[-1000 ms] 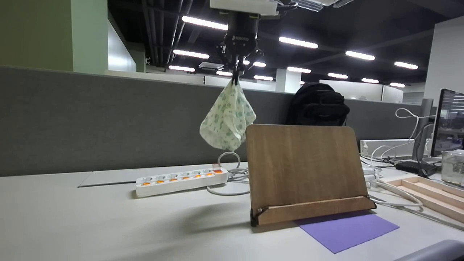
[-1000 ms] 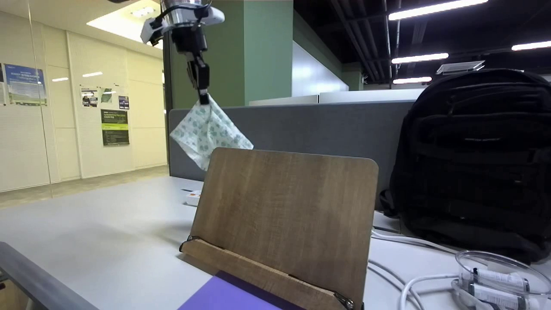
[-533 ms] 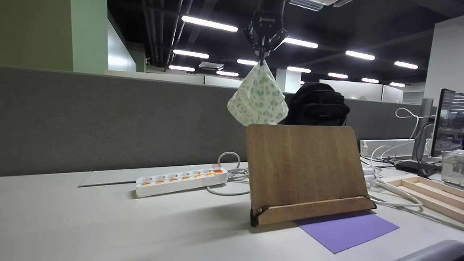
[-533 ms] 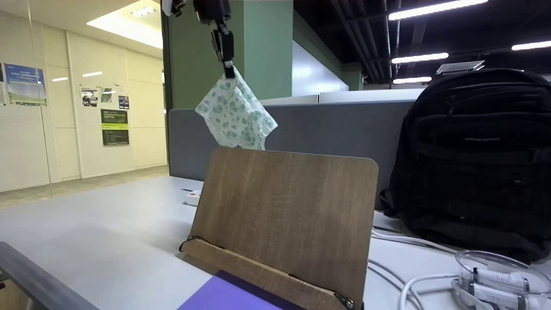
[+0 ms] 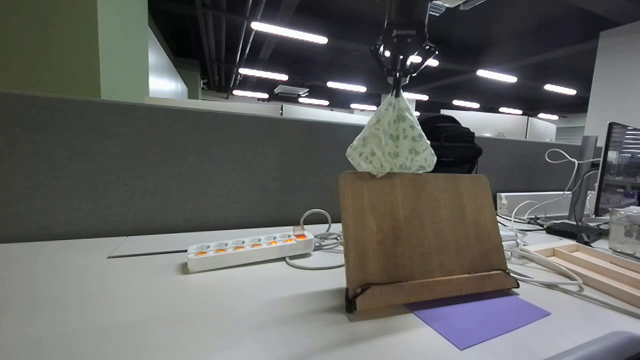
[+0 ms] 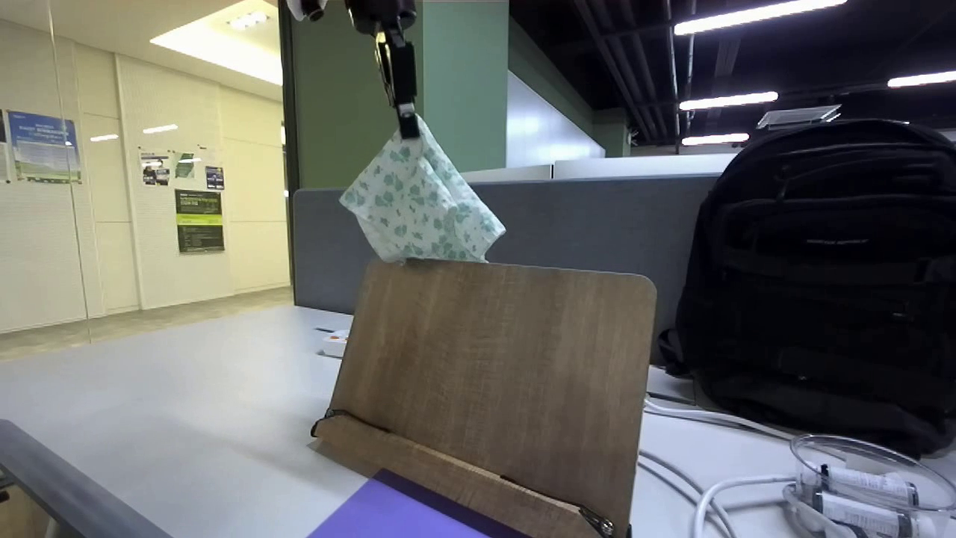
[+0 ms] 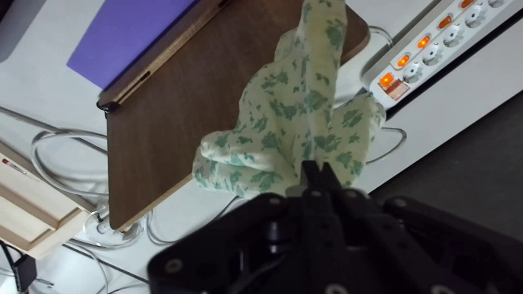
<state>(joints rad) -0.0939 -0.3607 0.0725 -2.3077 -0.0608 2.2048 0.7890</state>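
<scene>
A black tool (image 5: 397,93) is clamped on the gathered top of a green-patterned pale cloth (image 5: 392,140), which hangs down to the upper edge of a tilted wooden stand (image 5: 422,230). A purple sheet (image 5: 482,319) lies partly under the stand; a white power strip (image 5: 250,255) shares the tabletop (image 5: 125,305).

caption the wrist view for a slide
Robotiq gripper pinching a green-patterned cloth, with a wooden book stand, purple sheet and lit power strip below.

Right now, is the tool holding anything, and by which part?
Yes: the green-printed cloth, pinched in the tool by its gathered top, the rest hanging below. Can't tell whether that spot is a corner.
</scene>
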